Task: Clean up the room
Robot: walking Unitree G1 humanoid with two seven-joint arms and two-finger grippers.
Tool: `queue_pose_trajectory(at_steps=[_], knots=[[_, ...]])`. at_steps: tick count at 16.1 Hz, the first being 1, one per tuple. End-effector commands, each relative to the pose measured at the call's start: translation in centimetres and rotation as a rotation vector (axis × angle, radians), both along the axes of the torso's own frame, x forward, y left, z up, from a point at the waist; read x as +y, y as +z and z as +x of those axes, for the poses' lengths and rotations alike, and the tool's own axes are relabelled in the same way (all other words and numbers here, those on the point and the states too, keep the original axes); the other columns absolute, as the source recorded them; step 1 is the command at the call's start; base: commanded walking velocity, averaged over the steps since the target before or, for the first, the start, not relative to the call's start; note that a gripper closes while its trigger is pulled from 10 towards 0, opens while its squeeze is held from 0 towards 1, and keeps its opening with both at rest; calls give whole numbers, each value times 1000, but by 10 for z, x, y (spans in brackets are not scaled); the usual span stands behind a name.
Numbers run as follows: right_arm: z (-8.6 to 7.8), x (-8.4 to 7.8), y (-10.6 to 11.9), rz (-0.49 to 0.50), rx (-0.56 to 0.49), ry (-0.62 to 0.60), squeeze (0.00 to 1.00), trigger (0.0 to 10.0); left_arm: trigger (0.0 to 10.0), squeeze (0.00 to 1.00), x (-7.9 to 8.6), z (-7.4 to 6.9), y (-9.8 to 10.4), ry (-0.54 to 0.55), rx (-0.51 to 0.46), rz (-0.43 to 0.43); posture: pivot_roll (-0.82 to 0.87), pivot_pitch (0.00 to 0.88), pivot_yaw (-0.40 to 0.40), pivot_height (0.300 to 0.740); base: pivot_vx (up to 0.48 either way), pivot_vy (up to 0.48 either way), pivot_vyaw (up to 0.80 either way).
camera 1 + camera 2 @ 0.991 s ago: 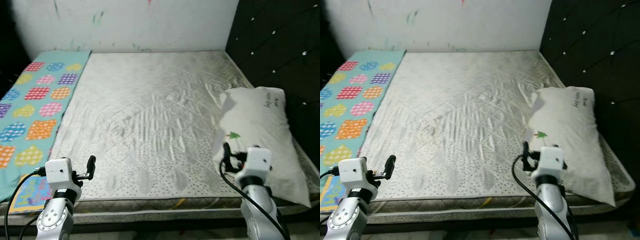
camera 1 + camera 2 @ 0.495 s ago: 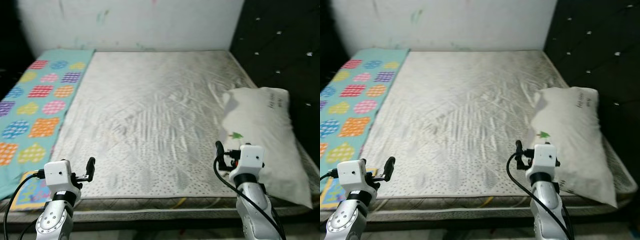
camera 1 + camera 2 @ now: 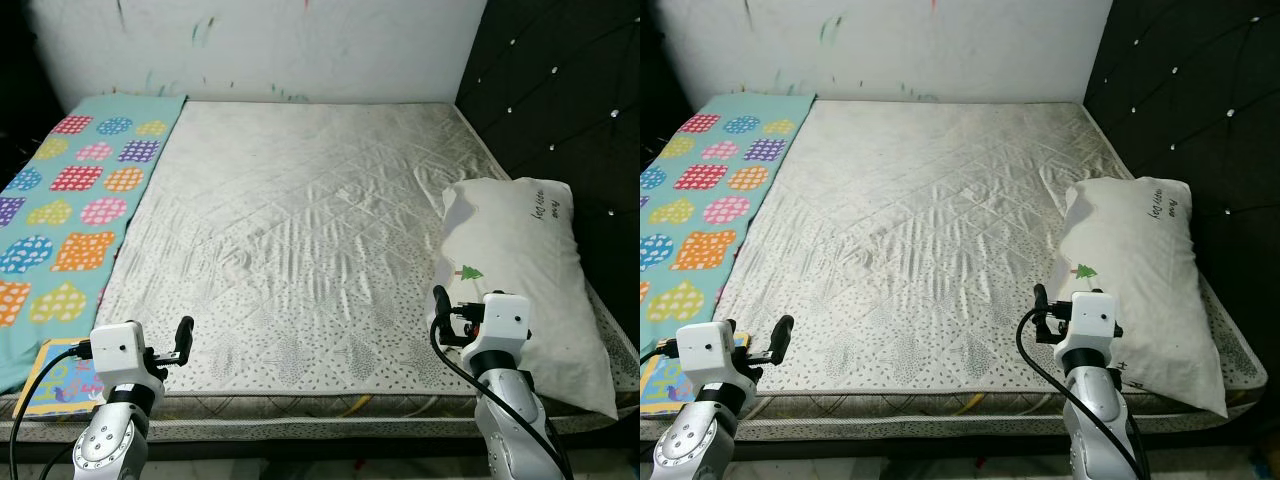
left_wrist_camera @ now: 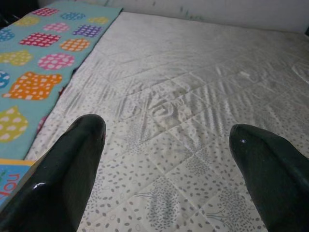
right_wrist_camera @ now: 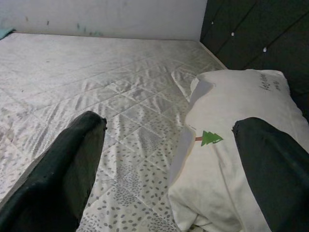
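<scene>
A bare quilted mattress (image 3: pixel 300 200) lies in front of me. On its right side, beside the black headboard, rests a white pillow (image 3: pixel 520 260) with a small green tree print. My left gripper (image 3: pixel 183 335) is raised over the mattress's front left edge, and in the left wrist view the left gripper (image 4: pixel 166 128) is open with nothing between its fingers. My right gripper (image 3: pixel 440 300) hovers at the pillow's near left corner. In the right wrist view the right gripper (image 5: pixel 169 121) is open too, with the pillow (image 5: pixel 231 111) just past one finger.
A teal blanket (image 3: pixel 70 200) with coloured patches covers the left strip of the bed. A colourful printed sheet (image 3: pixel 60 375) lies at the front left corner. A black tufted headboard (image 3: pixel 560 90) lines the right side, and a marked white wall (image 3: pixel 280 45) stands behind.
The whole picture has shifted a little as the camera moved. Both arms keep much the same raised pose, and the pillow and blanket lie where they were.
</scene>
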State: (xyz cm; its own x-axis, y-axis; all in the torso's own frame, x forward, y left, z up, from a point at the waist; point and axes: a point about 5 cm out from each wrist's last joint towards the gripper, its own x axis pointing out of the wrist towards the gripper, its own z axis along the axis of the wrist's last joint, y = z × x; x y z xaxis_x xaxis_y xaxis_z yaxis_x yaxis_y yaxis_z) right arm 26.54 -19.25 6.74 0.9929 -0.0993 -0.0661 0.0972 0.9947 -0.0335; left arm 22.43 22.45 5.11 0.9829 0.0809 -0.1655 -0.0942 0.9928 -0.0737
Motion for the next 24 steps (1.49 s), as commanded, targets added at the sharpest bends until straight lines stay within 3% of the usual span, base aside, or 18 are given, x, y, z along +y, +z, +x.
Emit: queue_pose_trajectory(at_steps=[1, 6, 24], knots=[[-2, 0, -4, 13, 21, -3, 0, 10000, 10000, 0, 1, 0, 3, -10, -7, 4, -108, 41, -3, 740, 0, 0, 0], [3, 1, -5, 21, 30, 5, 0, 10000, 10000, 0, 2, 3, 5, -7, -13, 17, -104, 29, -9, 740, 0, 0, 0], [5, -3, -4, 20, 33, 1, 0, 10000, 10000, 0, -1, 4, 5, -5, -13, 1, -112, 35, -14, 740, 0, -342, 0]])
